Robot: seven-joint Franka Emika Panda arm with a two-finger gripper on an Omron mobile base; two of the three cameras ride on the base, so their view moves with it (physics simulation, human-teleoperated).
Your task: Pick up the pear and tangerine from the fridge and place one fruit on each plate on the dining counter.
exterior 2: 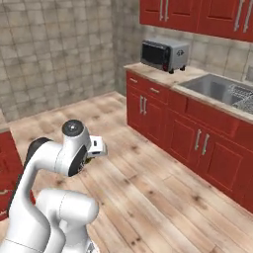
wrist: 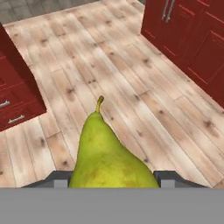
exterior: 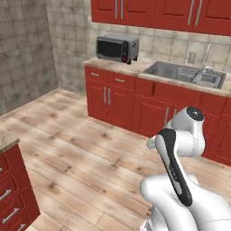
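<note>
The yellow-green, smooth-skinned pear [wrist: 109,155] sits clamped in the end effector [wrist: 114,178], its stem pointing away from the hand, with a dark finger tip [wrist: 168,177] pressed against each side of its wide base. It is held in the air above the pale wooden plank floor [wrist: 131,87]. Red cabinet doors with metal handles [wrist: 188,39] stand beyond it. Against the tiled wall, a silver toaster oven [exterior: 116,48] rests on the beige stone bench [exterior: 113,65] beside a steel sink [exterior: 187,74].

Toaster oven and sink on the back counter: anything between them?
Nothing. In the left base view a bare stretch of beige counter separates the toaster oven from the sink. The right base view shows the same gap.
</note>
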